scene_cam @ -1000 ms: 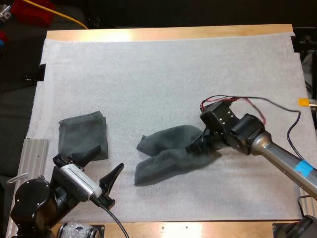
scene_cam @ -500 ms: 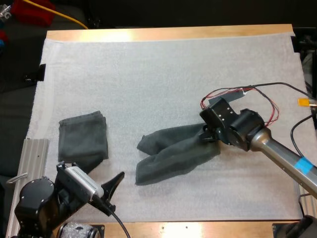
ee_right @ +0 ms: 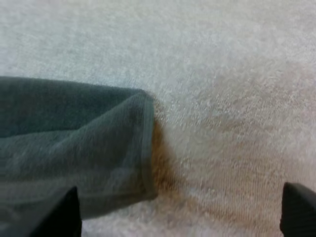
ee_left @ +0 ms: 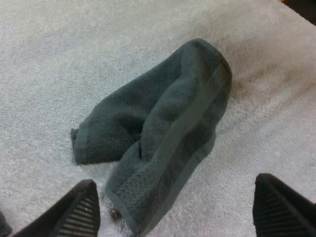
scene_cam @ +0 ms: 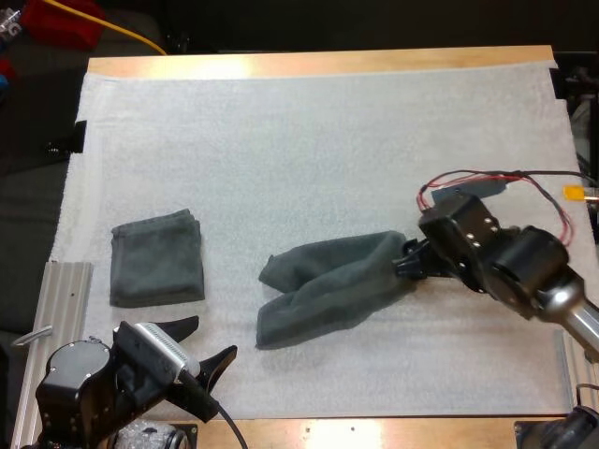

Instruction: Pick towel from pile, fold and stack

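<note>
**Soft towel loose on the mat, both pincers open and empty**

The crumpled towel (scene_cam: 328, 285) lies a little below and right of the centre of the high view on the white mat (scene_cam: 309, 140), doubled into a rough V. The folded towel (scene_cam: 157, 257) sits well apart at the left. The right gripper (scene_cam: 404, 265) stands just beside the crumpled towel's right end, fingers apart and clear of the cloth. The left gripper (scene_cam: 204, 340) is at the lower left, fingers wide. I judge the cloth light, limp and not slippery, so it will sag when lifted. A hemmed corner is the best hold; the end by the right gripper seems to be two layers, though I cannot be sure.
</note>
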`<state>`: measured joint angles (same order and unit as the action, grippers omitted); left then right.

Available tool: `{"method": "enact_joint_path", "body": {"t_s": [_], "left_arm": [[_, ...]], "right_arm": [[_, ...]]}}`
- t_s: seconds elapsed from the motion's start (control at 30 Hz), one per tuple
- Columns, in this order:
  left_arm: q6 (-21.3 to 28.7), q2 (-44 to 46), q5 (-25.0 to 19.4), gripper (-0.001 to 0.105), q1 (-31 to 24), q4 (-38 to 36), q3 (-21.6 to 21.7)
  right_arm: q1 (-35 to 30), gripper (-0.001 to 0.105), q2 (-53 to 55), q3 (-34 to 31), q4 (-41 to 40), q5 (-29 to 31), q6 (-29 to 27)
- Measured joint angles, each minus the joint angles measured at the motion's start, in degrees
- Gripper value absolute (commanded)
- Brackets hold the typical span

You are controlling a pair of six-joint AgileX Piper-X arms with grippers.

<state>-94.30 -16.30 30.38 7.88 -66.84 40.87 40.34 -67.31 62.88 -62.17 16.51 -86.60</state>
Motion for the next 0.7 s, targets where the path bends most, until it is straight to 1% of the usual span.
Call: {"method": "enact_joint_path", "body": {"t_s": [0.1,0.23,0.4,0.57,0.7], "left_arm": [[0.00,0.00,1.08,0.063,0.00,-0.60,0.00],[0.00,0.00,1.21,0.063,0.00,-1.74,-0.37],[-0.19,0.00,1.53,0.063,0.00,-2.31,-4.08],[-0.79,0.00,4.54,0.063,0.00,-2.41,-7.40],[-2.11,0.00,6.09,0.063,0.00,-2.51,-8.90]], "right_arm": [[0.00,0.078,2.93,0.00,-2.09,-0.40,1.55],[0.00,0.078,6.71,-0.18,-4.23,-0.78,3.06],[0.00,0.078,11.66,-3.51,-4.24,-0.89,4.32],[0.00,0.078,13.26,-8.23,-3.56,-1.04,4.47],[-0.07,0.078,13.25,-11.11,-0.73,-1.35,4.51]]}}
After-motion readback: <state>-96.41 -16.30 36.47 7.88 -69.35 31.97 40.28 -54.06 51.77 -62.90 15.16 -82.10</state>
